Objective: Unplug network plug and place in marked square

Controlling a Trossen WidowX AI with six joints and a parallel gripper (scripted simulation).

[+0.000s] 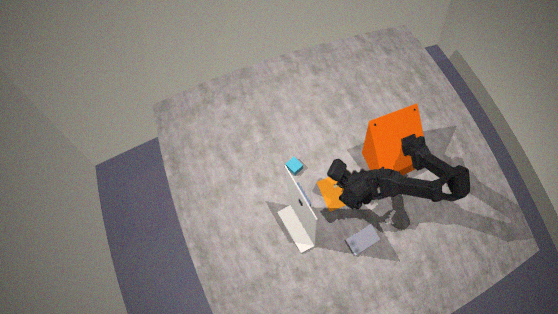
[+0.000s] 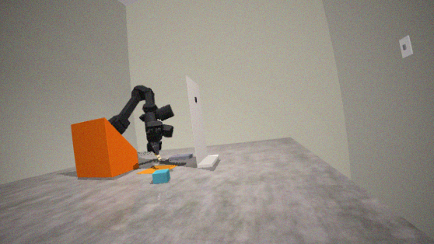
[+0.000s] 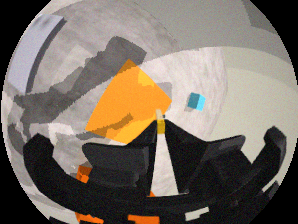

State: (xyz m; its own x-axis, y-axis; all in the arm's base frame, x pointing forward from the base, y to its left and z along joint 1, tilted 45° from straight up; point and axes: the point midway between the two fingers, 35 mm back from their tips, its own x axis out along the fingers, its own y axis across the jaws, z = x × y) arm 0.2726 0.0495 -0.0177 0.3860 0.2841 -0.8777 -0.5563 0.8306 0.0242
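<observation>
"What is in your pincer?"

"My black two-fingered pincer (image 1: 353, 196) (image 2: 157, 154) (image 3: 160, 123) is clenched on the small yellow plug with a pale tip (image 2: 159, 157) (image 3: 160, 125) — it sits right between my fingertips, which point down."

"So the plug is out of the panel?"

"Yes, well apart from the tall, thin off-white panel (image 1: 306, 216) (image 2: 197, 124), which stands upright on its flat white foot (image 1: 296, 229) (image 2: 208, 161). I have the plug above the mottled grey table (image 1: 240, 130) (image 2: 272, 194) (image 3: 212, 72), near the flat orange square (image 1: 327, 193) (image 2: 145, 171) (image 3: 122, 102). Whether it is wholly over the square, I cannot tell."

"Is it down yet?"

"No — from the side I see a gap beneath it."

"What else is about?"

"A small cyan block (image 1: 294, 165) (image 2: 161, 176) (image 3: 196, 101) just beside the panel's edge, a flat lavender-grey slab (image 1: 363, 239) (image 2: 181, 157) (image 3: 35, 50) on the table, and a big bright-orange wedge-shaped block (image 1: 390, 135) (image 2: 91, 149) near my arm."
</observation>
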